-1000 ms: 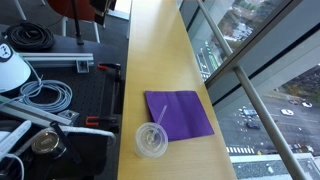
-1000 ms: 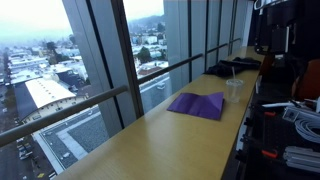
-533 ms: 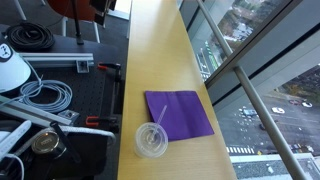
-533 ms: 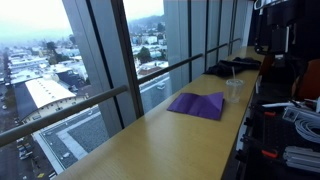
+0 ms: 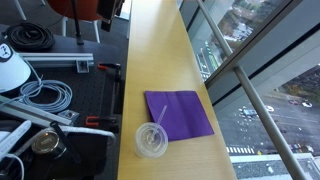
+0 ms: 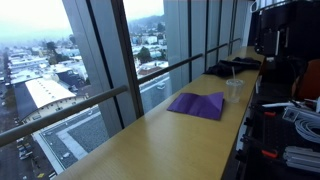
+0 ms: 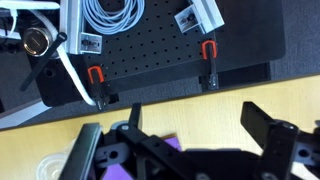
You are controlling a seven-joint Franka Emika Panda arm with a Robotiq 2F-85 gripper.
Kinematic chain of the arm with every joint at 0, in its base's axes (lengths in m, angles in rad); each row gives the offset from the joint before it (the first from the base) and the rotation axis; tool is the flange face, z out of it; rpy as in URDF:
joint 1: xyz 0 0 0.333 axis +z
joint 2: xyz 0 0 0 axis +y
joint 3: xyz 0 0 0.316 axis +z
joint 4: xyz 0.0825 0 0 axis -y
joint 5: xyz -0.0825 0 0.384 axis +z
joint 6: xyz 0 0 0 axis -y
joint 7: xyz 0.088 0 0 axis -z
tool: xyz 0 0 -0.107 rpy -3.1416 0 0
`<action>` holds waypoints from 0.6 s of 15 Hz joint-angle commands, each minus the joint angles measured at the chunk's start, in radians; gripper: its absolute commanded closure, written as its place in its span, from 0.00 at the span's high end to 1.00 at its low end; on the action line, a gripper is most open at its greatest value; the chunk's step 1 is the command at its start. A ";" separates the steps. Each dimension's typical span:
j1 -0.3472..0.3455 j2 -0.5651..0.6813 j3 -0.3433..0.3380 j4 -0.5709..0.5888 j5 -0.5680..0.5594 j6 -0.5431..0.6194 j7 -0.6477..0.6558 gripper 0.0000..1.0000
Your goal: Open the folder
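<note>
The purple folder (image 5: 180, 112) lies flat and closed on the long wooden counter (image 5: 155, 50); it also shows in an exterior view (image 6: 197, 104). A clear plastic cup with lid and straw (image 5: 152, 140) stands at the folder's corner. In the wrist view my gripper (image 7: 175, 140) is open and empty, above the counter, its two dark fingers spread wide. A sliver of the purple folder (image 7: 170, 145) shows between the fingers, and the cup lid (image 7: 48, 168) is at the lower left. I can partly make out the gripper in the exterior views.
A black perforated board (image 7: 150, 50) with red clamps (image 7: 209, 50) and coiled white cables (image 7: 110, 15) adjoins the counter. Glass windows with a railing (image 5: 235, 70) run along the counter's other side. Dark gear (image 6: 230, 68) lies beyond the cup.
The folder and cup have not moved. Only the dark shapes at the top edge of the exterior views have shifted slightly.
</note>
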 commanded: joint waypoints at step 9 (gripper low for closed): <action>-0.079 0.421 -0.067 0.170 -0.038 0.508 0.011 1.00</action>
